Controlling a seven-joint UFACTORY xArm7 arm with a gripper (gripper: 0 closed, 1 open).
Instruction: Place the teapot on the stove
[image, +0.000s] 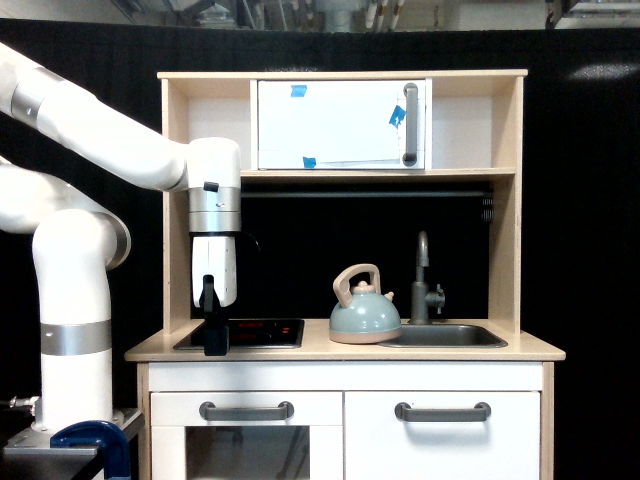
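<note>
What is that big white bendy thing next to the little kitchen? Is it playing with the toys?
That is a robot arm. The picture comes from one camera standing in front of a toy kitchen. At the arm's tip is a black gripper, its hand, hanging low over the black stove. It seems to hold nothing; I cannot tell whether it is open. On the wooden counter stands a grey-blue teapot, between the stove and the sink, which has a tap.

It was a robotics lab: a toy play kitchen (345, 250) stood before a black curtain (585, 200), with a white arm (80, 150) clamped to a bench (60, 440) at left.
</note>
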